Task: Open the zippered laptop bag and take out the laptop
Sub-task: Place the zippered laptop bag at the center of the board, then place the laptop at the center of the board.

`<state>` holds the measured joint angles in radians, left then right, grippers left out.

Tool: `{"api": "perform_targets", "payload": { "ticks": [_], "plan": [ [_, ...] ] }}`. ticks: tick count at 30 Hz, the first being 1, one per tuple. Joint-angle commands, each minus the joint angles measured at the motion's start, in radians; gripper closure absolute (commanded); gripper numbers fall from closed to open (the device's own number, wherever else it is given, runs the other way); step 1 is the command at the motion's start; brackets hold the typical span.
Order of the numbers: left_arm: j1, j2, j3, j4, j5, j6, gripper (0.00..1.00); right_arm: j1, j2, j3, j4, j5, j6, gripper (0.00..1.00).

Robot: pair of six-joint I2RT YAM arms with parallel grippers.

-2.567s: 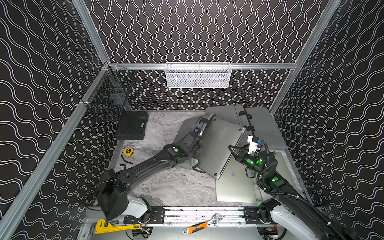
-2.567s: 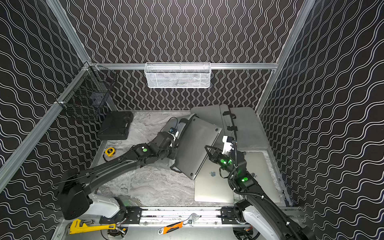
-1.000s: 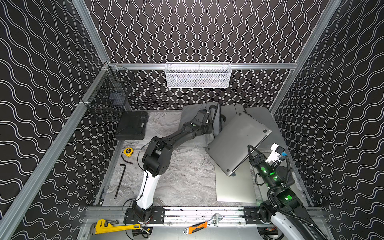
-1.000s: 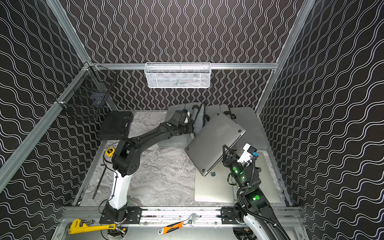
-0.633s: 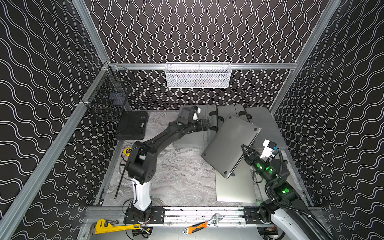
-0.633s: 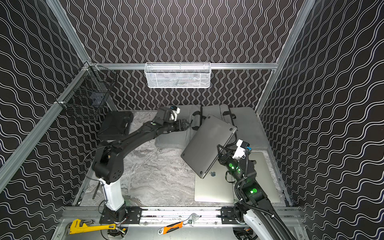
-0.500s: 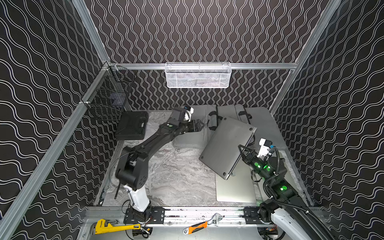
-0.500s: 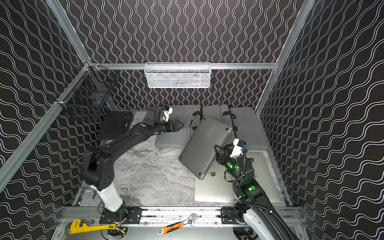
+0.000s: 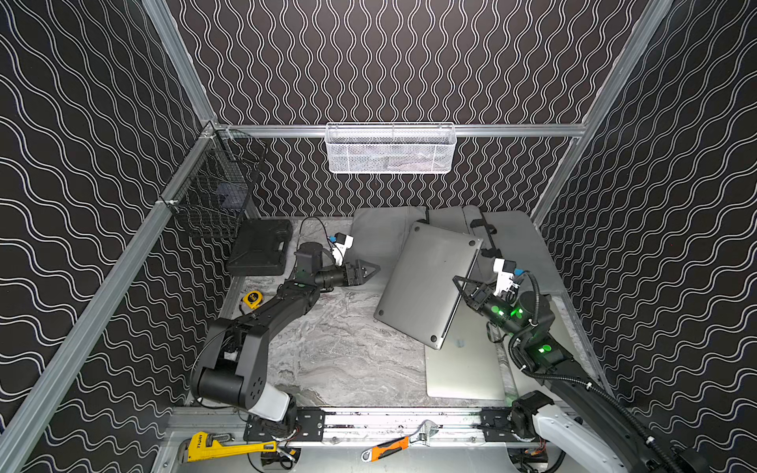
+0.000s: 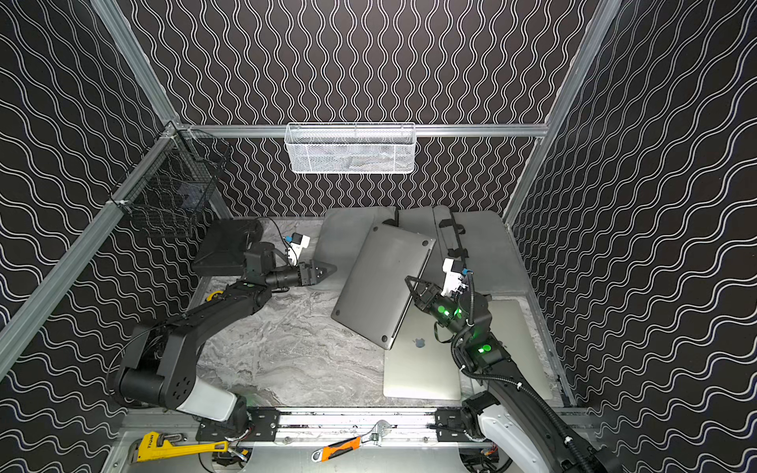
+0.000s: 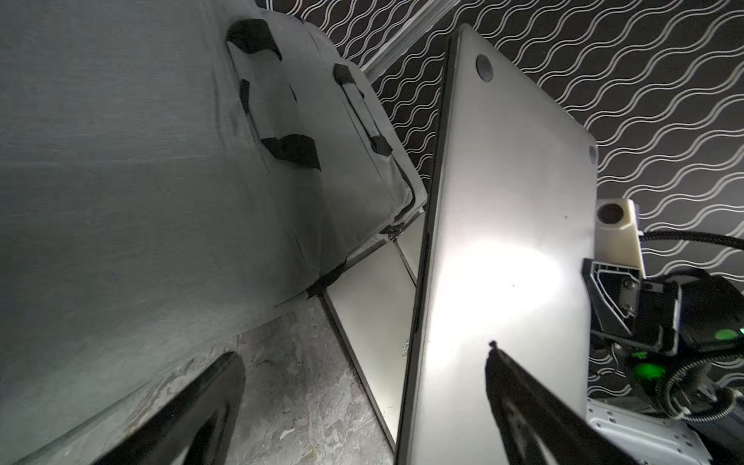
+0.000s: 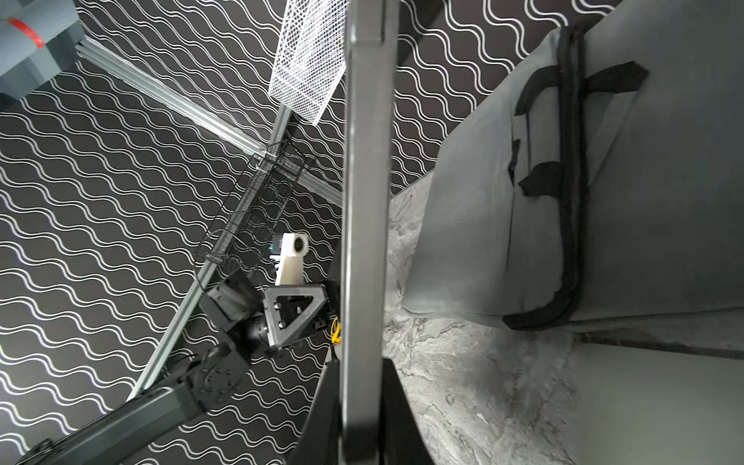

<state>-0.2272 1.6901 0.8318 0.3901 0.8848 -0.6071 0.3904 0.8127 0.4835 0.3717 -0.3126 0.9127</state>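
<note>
Top views, catalogued from the front rail to the back wall.

1. On the front rail, a yellow pipe wrench (image 9: 221,448) and an orange-handled adjustable wrench (image 9: 393,444) are laid outside the working area and are not needed for the task.
2. On the marbled desk (image 9: 340,360), a second laptop (image 9: 467,368) is laid flat at the near right, closed and logo up. It is partly covered from above by entry 3.
3. The task's laptop (image 9: 430,282) is held clear of the bag, tilted, with its underside and rubber feet upward. Its near corner is over the second laptop and its far corner is over the bag. Contact at either corner cannot be told. The tilt is judged to come from a one-sided hold.
4. The right end effector (image 9: 459,285) is pinched on the laptop's right long edge. In the right wrist view the thin edge is seen clamped between the fingers (image 12: 396,406).
5. The left end effector (image 9: 370,270) is spread wide with nothing between its fingers. It is pointed at the laptop's free side, where support is judged useful.
6. A yellow tape measure (image 9: 252,299) is left by the left wall.
7. The grey laptop bag (image 9: 381,237) is spread open and flat at the far right. Removal is judged nearly complete, with only the setting-down left.
8. A black case (image 9: 260,245) lies at the far left, with a black wire basket (image 9: 213,196) and a white mesh basket (image 9: 389,149) hung above. None are involved.
</note>
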Motion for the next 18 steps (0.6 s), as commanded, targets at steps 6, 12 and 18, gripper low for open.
{"api": "perform_targets", "payload": {
  "ticks": [6, 12, 18],
  "plan": [
    [-0.019, 0.133, -0.060, 0.644, 0.202, -0.363, 0.09, -0.026, 0.070, 0.049, 0.292, -0.119, 0.074, 1.00],
    [-0.056, 0.199, -0.063, 0.817, 0.228, -0.487, 0.16, -0.046, 0.153, 0.056, 0.382, -0.205, 0.119, 1.00],
    [-0.060, 0.178, -0.077, 0.773, 0.237, -0.458, 0.22, -0.063, 0.230, 0.052, 0.457, -0.251, 0.161, 1.00]
  ]
}}
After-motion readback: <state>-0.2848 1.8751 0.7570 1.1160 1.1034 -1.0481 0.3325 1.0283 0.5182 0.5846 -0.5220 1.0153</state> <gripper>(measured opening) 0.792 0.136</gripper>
